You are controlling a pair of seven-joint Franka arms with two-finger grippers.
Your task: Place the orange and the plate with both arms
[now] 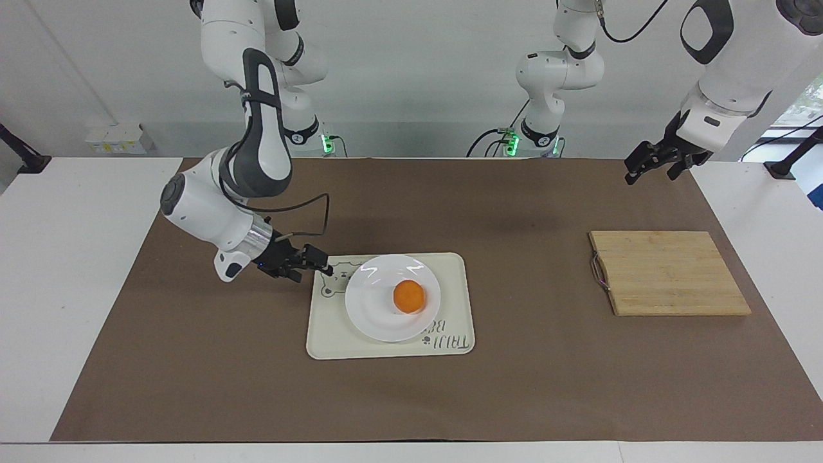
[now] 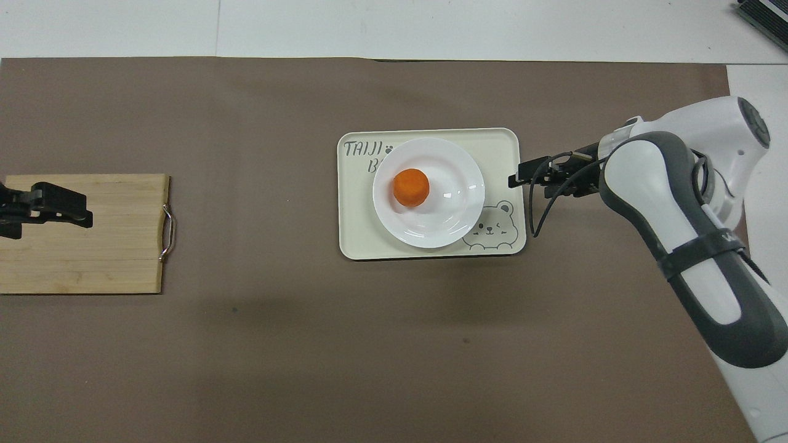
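On tray (image 1: 334,334): plate (image 1: 376,318) w/ orange (image 1: 408,296); right tool (image 1: 325,266) empty.

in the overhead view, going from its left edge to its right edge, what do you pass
left gripper over the cutting board → tray → orange on the plate → right gripper, open, at the tray's edge

White table (image 1: 77,270) — brown mat (image 1: 257,386) on it, bearing cream tray (image 1: 450,347), wooden board (image 1: 669,273).

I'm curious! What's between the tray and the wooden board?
Nothing: only bare brown mat between tray and cutting board, seen overhead.
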